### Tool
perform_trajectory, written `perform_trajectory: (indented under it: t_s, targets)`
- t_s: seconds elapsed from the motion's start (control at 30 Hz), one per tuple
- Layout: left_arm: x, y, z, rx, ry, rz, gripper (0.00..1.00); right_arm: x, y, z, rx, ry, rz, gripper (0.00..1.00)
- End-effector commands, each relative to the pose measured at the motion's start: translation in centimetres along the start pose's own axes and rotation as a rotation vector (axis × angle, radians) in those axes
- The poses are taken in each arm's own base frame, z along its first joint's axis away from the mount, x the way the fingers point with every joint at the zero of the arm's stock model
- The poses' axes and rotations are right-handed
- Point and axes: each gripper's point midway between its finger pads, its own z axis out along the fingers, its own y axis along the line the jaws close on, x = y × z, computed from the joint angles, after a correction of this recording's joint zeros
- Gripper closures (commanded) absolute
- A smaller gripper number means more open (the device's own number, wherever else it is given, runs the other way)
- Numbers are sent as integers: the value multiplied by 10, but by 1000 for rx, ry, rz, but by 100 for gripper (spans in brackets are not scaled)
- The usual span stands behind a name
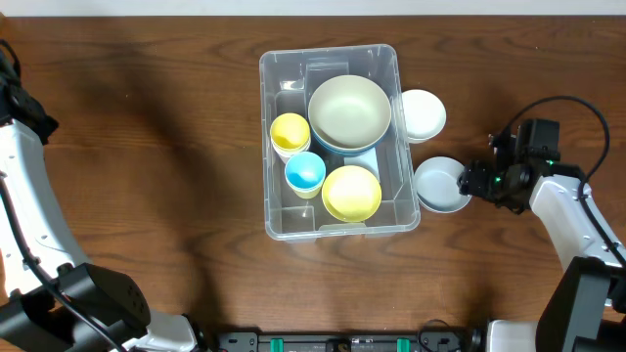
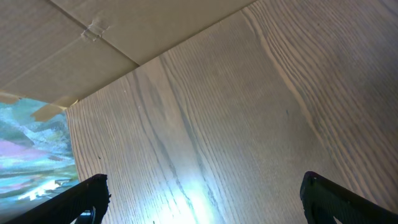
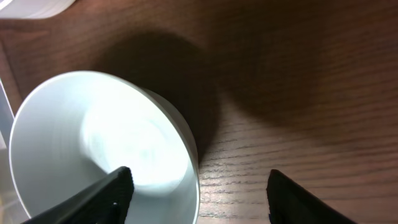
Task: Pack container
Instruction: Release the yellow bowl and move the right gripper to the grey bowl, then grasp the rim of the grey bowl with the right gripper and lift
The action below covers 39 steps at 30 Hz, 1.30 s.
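Overhead, the container [image 1: 279, 223] sits in the middle of the table [image 1: 147, 147], its long side running away from the robot. Inside it a large cream bowl [image 1: 349, 110] fills the far right part. A yellow cup [image 1: 290, 131] and a blue cup [image 1: 305, 172] stand along the left wall, and a yellow bowl [image 1: 351, 193] sits at the near right.

Outside, a white bowl [image 1: 423, 114] touches the container's right wall near the far end. A pale grey bowl [image 1: 439, 185] stands just beside the same wall nearer the robot.

The right gripper [image 1: 476, 182] is at that grey bowl's right rim. In the right wrist view its jaws are spread across the rim: one finger [image 3: 112, 196] is inside the bowl and the other is outside, clear of the wall.

The left gripper [image 2: 205, 208] hangs over bare table wood, its jaws spread wide with nothing between them.
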Motion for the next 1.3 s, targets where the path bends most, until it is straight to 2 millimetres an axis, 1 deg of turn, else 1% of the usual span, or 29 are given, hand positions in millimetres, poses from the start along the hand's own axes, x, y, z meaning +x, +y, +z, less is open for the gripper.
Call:
perform_trajectory:
  t_s: [0.0, 0.2, 0.33, 0.6, 0.73, 1.07, 1.27]
  targets:
    - [-1, 3, 2, -22, -3, 6, 2, 3, 1, 3, -16, 9, -11, 23]
    - [-1, 3, 2, -22, -3, 6, 2, 2, 2, 3, -20, 6, -12, 23]
    - [-1, 3, 2, -22, -3, 6, 2, 1, 10, 3, -54, 4, -24, 21]
    - [-1, 3, 2, -22, -3, 6, 2, 2, 22, 5, -64, 5, -65, 20]
    - [-1, 3, 2, -22, -3, 6, 2, 2, 22, 5, -66, 4, -67, 20]
    - [-1, 3, 2, -22, -3, 6, 2, 2, 23, 5, -66, 4, -69, 14]
    - [-1, 3, 2, -22, -3, 6, 2, 3, 23, 5, -66, 5, -69, 14]
